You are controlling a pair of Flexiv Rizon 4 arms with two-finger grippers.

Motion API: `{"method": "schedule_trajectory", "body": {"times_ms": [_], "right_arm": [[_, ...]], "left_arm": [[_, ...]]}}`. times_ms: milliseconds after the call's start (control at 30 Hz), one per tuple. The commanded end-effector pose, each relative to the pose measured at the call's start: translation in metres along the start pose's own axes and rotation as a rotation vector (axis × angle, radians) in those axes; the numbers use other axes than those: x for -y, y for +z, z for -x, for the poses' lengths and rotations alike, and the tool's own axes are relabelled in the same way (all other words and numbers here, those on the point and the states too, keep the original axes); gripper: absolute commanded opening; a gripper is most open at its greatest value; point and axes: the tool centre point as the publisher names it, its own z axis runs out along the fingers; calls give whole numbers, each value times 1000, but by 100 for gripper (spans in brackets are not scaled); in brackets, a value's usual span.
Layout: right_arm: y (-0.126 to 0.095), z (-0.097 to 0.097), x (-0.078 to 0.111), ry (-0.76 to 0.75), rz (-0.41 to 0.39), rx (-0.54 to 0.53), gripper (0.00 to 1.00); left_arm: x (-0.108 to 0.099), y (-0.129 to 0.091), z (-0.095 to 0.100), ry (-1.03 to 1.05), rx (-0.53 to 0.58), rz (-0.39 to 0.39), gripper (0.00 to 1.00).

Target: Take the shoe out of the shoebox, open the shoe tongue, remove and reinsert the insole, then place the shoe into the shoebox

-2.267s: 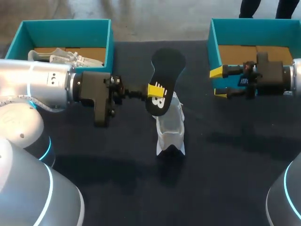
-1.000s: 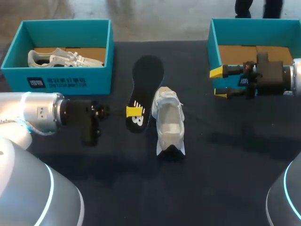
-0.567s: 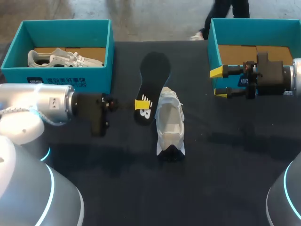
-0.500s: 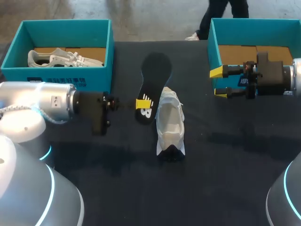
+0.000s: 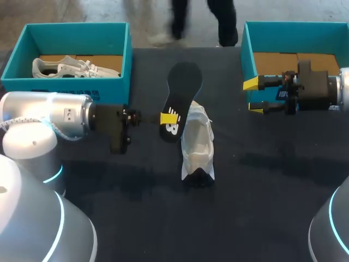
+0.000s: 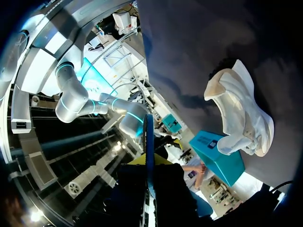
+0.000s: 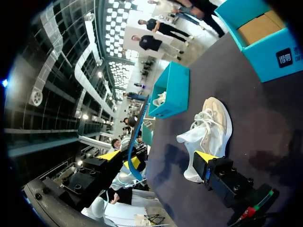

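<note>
Left arm: stretched level from the table's left edge toward its middle.
Right arm: level, in front of the right shoebox (image 5: 246, 52) at the far right corner.
Insole (image 5: 182, 90): black, slanted, just left of the white shoe (image 5: 197, 143) mid-table.
Left gripper (image 5: 168, 118): clamped on the insole's marked end.
Right gripper (image 5: 253, 95): fingers wide apart.

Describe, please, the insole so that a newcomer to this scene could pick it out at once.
A white shoe lies in the middle of the dark table. Beside it, the left gripper holds the insole: the only flat, black, foot-shaped piece, with a white logo near the gripped end.
</note>
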Motion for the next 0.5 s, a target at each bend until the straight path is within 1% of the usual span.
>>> {"method": "schedule_trajectory", "body": {"times_ms": [33, 133, 233, 400, 433, 500], "right_arm": [[2, 0, 0, 0, 2, 2, 100], [2, 0, 0, 0, 2, 2, 100], [7, -4, -11, 27, 17, 6, 100], [25, -11, -21, 26, -4, -31, 100], [25, -11, -21, 26, -4, -31, 100], [35, -13, -27, 33, -15, -36, 100]], "left_arm": [[1, 1, 0, 4, 0, 4, 0], [1, 1, 0, 4, 0, 4, 0], [1, 1, 0, 4, 0, 4, 0], [1, 1, 0, 4, 0, 4, 0], [1, 1, 0, 4, 0, 4, 0], [1, 1, 0, 4, 0, 4, 0]]}}
